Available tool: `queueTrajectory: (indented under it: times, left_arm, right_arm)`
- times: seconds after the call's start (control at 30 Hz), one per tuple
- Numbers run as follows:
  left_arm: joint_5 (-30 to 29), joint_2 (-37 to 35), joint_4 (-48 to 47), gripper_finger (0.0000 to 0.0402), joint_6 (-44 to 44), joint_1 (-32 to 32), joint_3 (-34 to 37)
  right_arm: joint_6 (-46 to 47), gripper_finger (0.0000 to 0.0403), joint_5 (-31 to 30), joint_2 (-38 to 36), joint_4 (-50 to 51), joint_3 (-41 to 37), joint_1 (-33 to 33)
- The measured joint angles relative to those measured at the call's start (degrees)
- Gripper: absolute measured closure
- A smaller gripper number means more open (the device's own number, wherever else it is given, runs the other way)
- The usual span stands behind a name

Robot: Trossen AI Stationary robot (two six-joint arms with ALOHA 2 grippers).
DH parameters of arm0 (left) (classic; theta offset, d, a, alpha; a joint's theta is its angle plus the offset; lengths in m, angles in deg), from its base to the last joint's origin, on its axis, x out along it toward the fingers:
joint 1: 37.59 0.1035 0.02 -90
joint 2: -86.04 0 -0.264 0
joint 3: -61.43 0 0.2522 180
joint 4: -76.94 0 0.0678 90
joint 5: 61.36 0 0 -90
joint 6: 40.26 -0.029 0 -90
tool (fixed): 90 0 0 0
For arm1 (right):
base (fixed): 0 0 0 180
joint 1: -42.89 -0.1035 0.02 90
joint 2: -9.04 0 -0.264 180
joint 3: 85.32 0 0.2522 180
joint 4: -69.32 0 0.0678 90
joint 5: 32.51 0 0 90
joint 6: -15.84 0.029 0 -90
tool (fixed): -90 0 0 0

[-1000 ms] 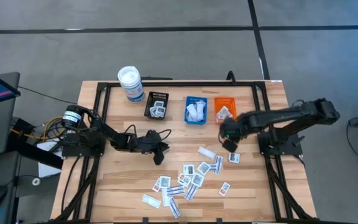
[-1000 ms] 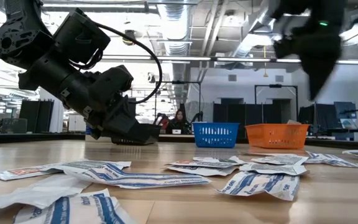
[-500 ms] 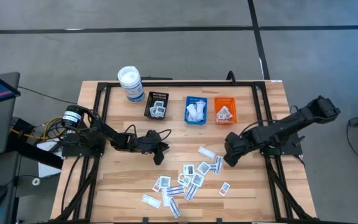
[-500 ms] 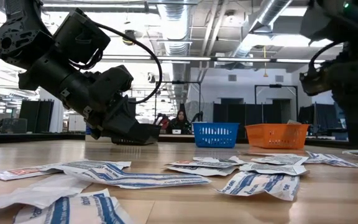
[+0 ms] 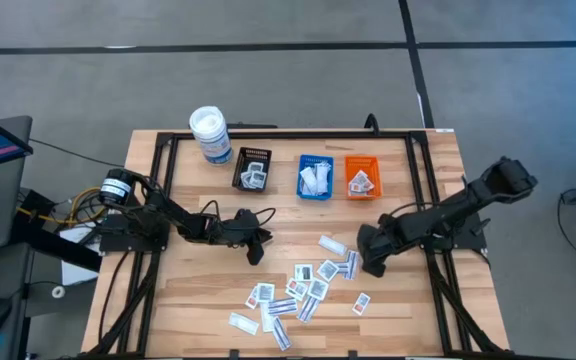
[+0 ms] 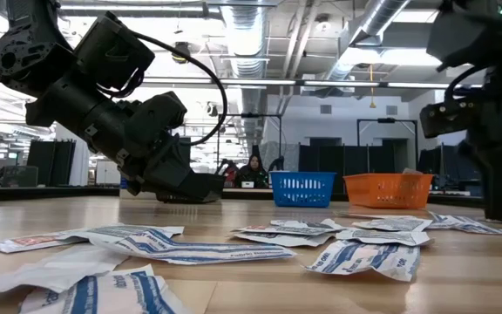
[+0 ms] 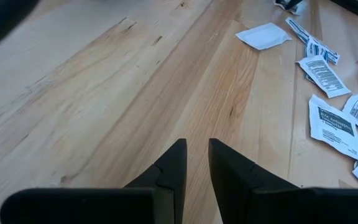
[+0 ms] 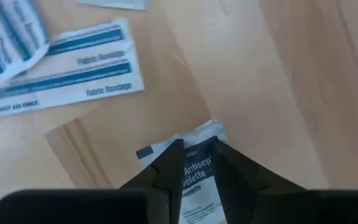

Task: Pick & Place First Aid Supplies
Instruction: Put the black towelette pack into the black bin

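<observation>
**Right gripper down on a wipe packet**

While the left gripper (image 5: 256, 250) rests near the table (image 5: 193, 290) centre, fingers slightly apart and empty, the right gripper (image 8: 197, 163) sits low at the right edge of the scattered first aid supplies (image 5: 303, 285) — fingers straddling an antiseptic packet (image 8: 194, 180) lying flat on the wood.

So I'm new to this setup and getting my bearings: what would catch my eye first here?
Probably the scatter of white first aid packets across the front middle of the wooden table. Next, the right pincer lowered at that pile's right edge, its fingers astride an antiseptic towelette packet. Along the far edge sit a black tray, a blue tray and an orange tray.
</observation>
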Motion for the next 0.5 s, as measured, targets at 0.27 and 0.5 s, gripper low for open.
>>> queueTrajectory:
  times: [0.27,0.5]
  left_arm:
    - [0.00,0.00,0.00,0.0335,0.00,0.00,0.00]
    - [-0.01,0.00,-0.01,0.0335,0.00,0.00,0.00]
  right_arm:
    - [-1.58,0.0350,-3.47,1.29,-0.50,0.15,-1.17]
    - [-1.58,0.0391,-3.73,1.50,0.23,1.61,-1.03]
